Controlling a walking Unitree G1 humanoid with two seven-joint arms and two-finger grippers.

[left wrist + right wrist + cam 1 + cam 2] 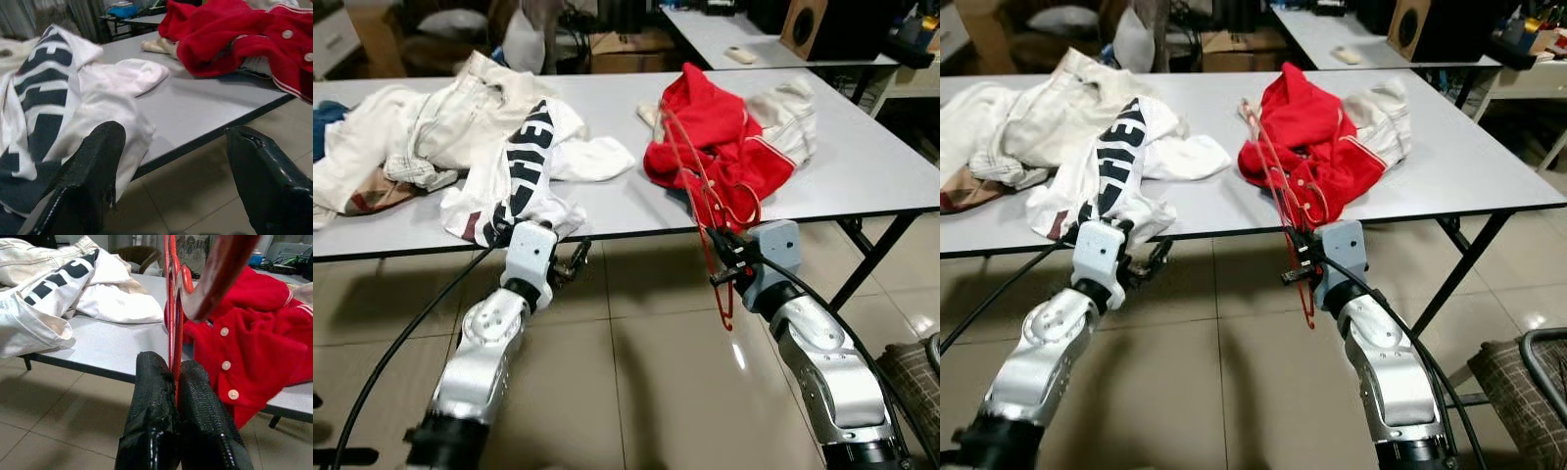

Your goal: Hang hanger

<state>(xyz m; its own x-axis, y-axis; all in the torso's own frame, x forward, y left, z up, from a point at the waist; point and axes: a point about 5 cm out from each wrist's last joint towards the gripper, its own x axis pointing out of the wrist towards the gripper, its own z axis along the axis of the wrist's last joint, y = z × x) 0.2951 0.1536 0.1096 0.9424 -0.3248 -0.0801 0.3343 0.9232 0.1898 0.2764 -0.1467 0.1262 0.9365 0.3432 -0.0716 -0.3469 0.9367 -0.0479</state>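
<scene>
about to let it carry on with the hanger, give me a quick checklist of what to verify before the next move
1. Right gripper grip on the red hanger: ok, the fingers are shut on its wire.
2. Hanger free of the red garment: cannot tell, its upper end stands up in the air in front of the cloth on the table.
3. Hanger hook free: ok, it curls back above the gripper's fingers, touching nothing.
4. Left gripper free: ok, open and holding nothing, just off the table edge beside the white garment with black lettering.
5. Place to hang the hanger: cannot tell, no rail or rack can be made out.
</scene>
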